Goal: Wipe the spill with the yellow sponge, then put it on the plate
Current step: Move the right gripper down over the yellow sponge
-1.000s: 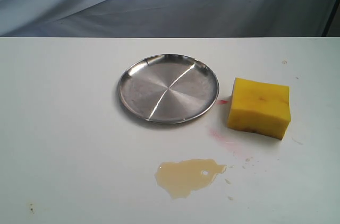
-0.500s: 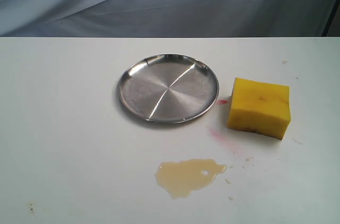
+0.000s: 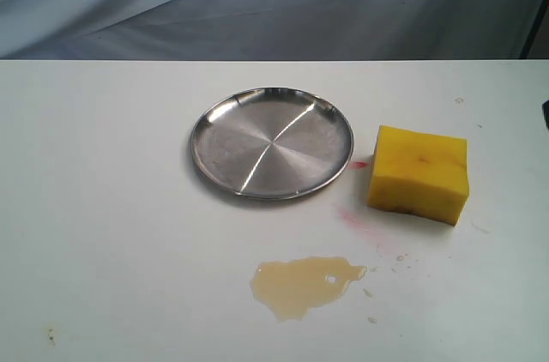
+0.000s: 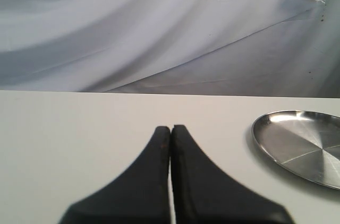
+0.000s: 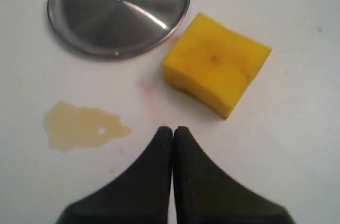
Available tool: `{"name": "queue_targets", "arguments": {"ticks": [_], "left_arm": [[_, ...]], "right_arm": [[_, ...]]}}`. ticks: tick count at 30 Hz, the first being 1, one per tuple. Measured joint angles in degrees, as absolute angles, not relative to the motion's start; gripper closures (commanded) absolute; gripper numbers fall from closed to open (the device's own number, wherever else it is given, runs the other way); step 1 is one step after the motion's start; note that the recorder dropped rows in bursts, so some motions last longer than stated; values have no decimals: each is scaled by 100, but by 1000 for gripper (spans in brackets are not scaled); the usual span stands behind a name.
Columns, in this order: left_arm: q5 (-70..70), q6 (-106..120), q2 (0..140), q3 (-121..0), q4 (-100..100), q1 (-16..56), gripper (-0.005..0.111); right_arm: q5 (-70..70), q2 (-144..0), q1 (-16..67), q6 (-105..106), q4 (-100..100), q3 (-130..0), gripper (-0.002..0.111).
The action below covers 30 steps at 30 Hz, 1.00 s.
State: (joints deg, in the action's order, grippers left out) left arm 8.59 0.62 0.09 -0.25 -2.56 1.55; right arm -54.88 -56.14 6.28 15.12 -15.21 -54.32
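Observation:
The yellow sponge (image 3: 419, 172) lies on the white table just right of the steel plate (image 3: 271, 142). The tan spill (image 3: 302, 284) sits nearer the front edge, below the plate. In the right wrist view the sponge (image 5: 217, 63), the plate (image 5: 118, 9) and the spill (image 5: 82, 126) all show beyond my right gripper (image 5: 173, 128), which is shut and empty, apart from the sponge. My left gripper (image 4: 171, 127) is shut and empty above bare table, with the plate (image 4: 302, 145) off to one side. Neither gripper shows clearly in the exterior view.
Small pink-red smears (image 3: 360, 164) mark the table between plate and sponge, with more (image 3: 353, 218) below them. Grey cloth (image 3: 257, 2) hangs behind the table's far edge. A dark sliver (image 3: 545, 111) shows at the right border.
A dark sliver has appeared at the right edge of the exterior view. Sponge, plate and spill have not moved.

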Motion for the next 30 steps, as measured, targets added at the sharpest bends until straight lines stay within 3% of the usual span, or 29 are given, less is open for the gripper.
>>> {"name": "queue_targets", "arguments": {"ticks": [14, 26, 30], "left_arm": [[859, 62, 9, -25, -256, 155, 105], [859, 62, 9, -25, -256, 155, 105], [859, 62, 9, -25, -256, 155, 105]], "right_arm": [[-6097, -7233, 1220, 1687, -1507, -5437, 108], [-3519, -8830, 1438, 110, -488, -5437, 107], [-2714, -9046, 1438, -382, -353, -5437, 90]]}}
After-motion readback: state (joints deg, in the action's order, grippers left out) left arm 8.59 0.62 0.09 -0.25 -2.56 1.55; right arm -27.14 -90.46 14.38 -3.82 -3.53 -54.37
